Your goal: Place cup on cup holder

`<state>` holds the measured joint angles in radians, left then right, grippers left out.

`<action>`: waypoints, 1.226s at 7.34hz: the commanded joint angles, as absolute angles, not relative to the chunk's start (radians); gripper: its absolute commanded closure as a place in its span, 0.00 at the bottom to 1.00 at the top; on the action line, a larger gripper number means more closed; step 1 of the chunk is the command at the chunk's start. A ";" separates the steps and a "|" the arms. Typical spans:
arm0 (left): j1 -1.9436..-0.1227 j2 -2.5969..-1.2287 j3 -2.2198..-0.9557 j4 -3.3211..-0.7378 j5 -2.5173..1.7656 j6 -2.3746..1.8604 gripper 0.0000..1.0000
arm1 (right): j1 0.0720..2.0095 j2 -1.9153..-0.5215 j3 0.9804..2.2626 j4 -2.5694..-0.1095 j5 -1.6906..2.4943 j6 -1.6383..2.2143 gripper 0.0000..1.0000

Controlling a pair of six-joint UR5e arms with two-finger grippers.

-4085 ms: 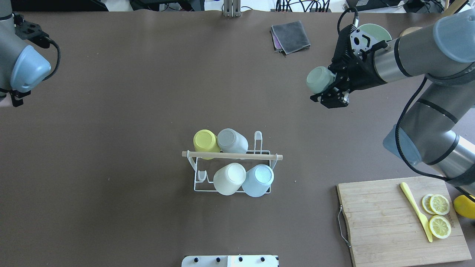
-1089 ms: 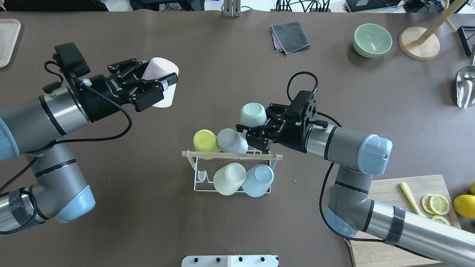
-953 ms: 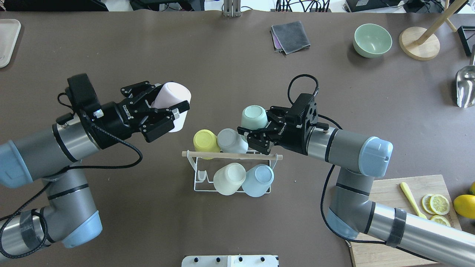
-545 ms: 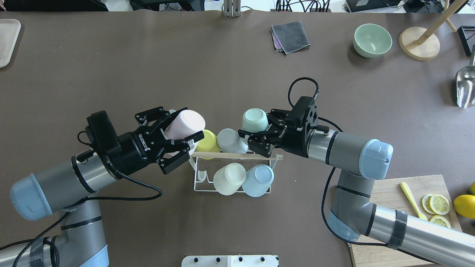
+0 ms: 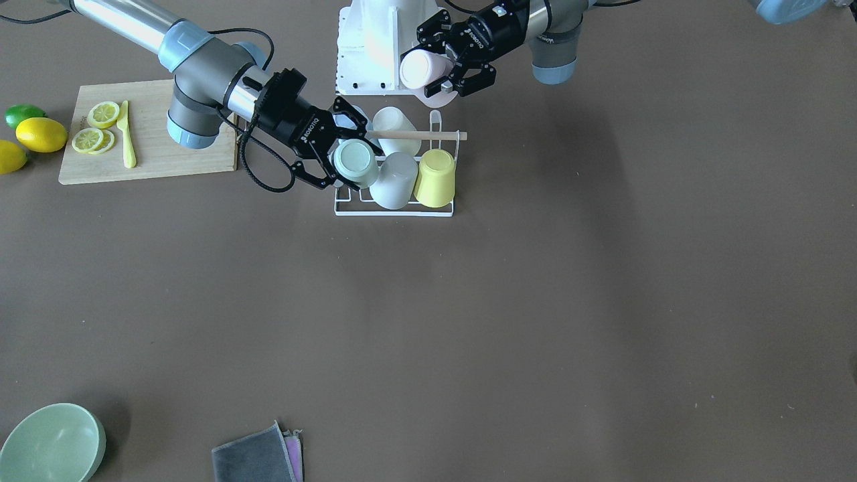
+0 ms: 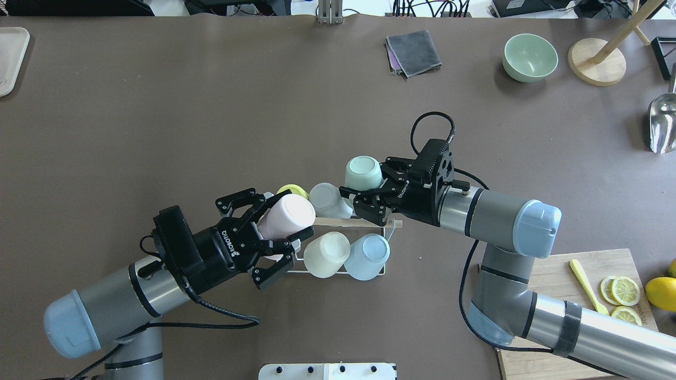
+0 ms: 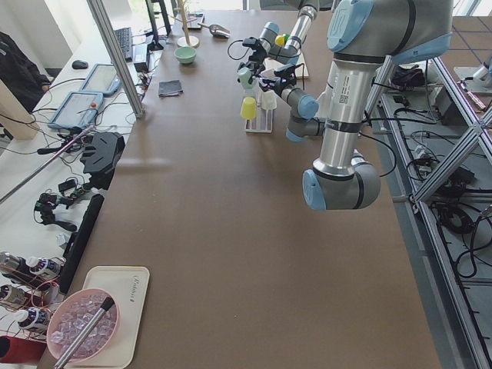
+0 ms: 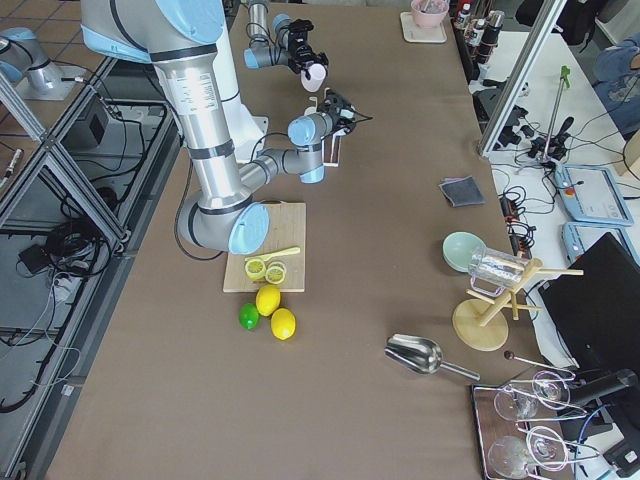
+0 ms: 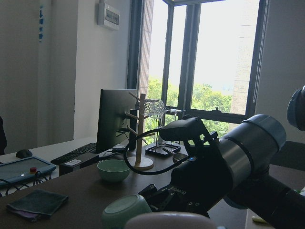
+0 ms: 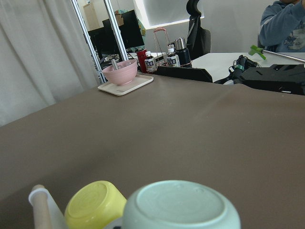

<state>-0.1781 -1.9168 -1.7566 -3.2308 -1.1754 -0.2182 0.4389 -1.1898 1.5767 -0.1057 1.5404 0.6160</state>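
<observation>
The cup holder (image 6: 317, 270), a white wire rack with a wooden rod (image 6: 351, 222), holds a yellow cup (image 6: 288, 189), a grey cup (image 6: 327, 199), a cream cup (image 6: 327, 254) and a light blue cup (image 6: 368, 256). My left gripper (image 6: 279, 222) is shut on a pink cup (image 6: 286, 215), bottom up and tilted over the rack's front left corner; it also shows in the front view (image 5: 418, 69). My right gripper (image 6: 369, 183) is shut on a pale green cup (image 6: 363, 172), bottom up at the rack's back right. Whether it sits on a prong is hidden.
A cutting board (image 6: 549, 316) with lemon slices and a yellow knife lies at the front right. A green bowl (image 6: 529, 57), a wooden stand (image 6: 597, 62), a metal scoop (image 6: 663, 124) and a grey cloth (image 6: 413, 51) lie at the back. A white tray (image 6: 10, 58) is far left.
My left arm has carried the pink cup to the front and right, from the table's left to above the rack's front left. My right gripper with the green cup has moved left and down to the rack.
</observation>
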 commanded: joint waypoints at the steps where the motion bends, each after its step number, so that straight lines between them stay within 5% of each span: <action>1: -0.150 -1.931 -1.729 -3.226 -1.158 -0.195 1.00 | 0.436 -1.190 1.580 -0.106 1.526 0.621 1.00; 2: -0.146 -1.933 -1.711 -3.224 -1.158 -0.195 1.00 | 0.428 -1.189 1.578 -0.106 1.514 0.621 0.96; 3: -0.144 -1.937 -1.695 -3.226 -1.144 -0.195 1.00 | 0.422 -1.189 1.578 -0.106 1.509 0.623 0.05; 9: -0.147 -1.928 -1.695 -3.227 -1.135 -0.193 1.00 | 0.413 -1.190 1.575 -0.106 1.503 0.621 0.00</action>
